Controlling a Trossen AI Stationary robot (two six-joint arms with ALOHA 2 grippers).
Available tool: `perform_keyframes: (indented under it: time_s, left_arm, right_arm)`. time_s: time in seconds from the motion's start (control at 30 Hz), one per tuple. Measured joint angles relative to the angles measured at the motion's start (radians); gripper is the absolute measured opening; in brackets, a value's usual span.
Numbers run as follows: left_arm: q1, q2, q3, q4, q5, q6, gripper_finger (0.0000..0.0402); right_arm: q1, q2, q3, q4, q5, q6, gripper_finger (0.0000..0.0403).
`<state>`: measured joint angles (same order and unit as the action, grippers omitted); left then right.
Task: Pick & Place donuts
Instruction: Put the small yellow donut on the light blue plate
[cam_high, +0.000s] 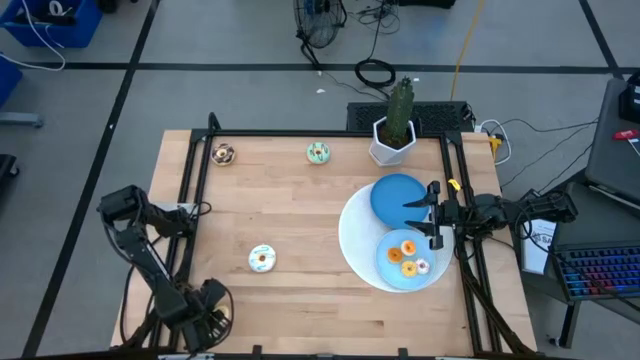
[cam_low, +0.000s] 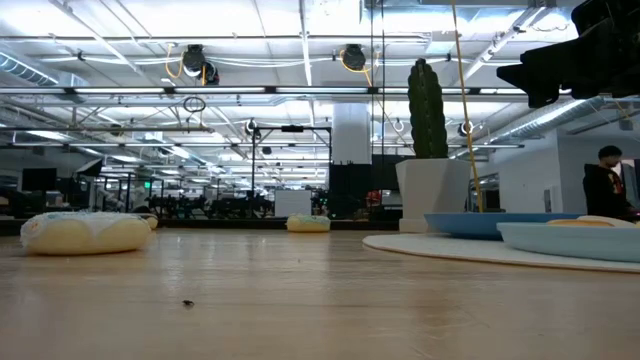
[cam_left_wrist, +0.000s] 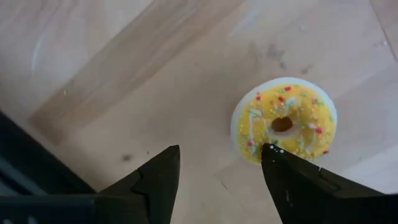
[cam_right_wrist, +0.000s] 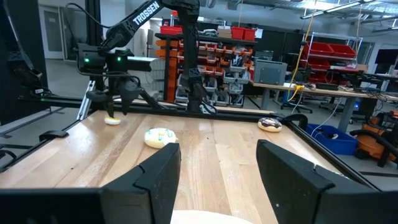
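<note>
Left gripper (cam_left_wrist: 217, 171) over yellow donut (cam_left_wrist: 284, 120)

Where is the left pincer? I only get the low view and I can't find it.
Observer: Near the table's front-left corner, the left pincer hangs open by a yellow donut.
Operator: Is it holding that donut?
Observer: No. The donut lies on the wood beside one finger, not between the two.
Operator: How many donuts are on the plate at my right?
Observer: Four donuts sit on the nearer blue plate.
</note>
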<state>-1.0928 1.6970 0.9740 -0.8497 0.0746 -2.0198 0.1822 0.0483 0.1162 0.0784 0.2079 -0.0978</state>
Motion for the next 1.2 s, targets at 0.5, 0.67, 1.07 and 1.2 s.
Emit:
perform_keyframes:
  time_s: [0.5, 0.67, 1.07, 1.2]
  left_arm:
    - [0.02, 0.001, -0.004, -0.016, -0.471, 0.292, 0.023]
    - [0.058, 0.001, -0.004, 0.003, -0.544, 0.4, 0.023]
    - [0.141, 0.001, -0.003, 0.137, -0.208, 0.779, 0.023]
    - [0.16, 0.001, -0.003, 0.129, -0.198, 0.8, 0.023]
  right_arm:
    - [0.0, 0.0, 0.0, 0.0, 0.0, 0.0, 0.0199]
    - [0.0, 0.0, 0.0, 0.0, 0.0, 0.0, 0.0199]
    - [0.0, 0.0, 0.0, 0.0, 0.0, 0.0, 0.0199]
    - [0.0, 0.0, 0.0, 0.0, 0.0, 0.0, 0.0199]
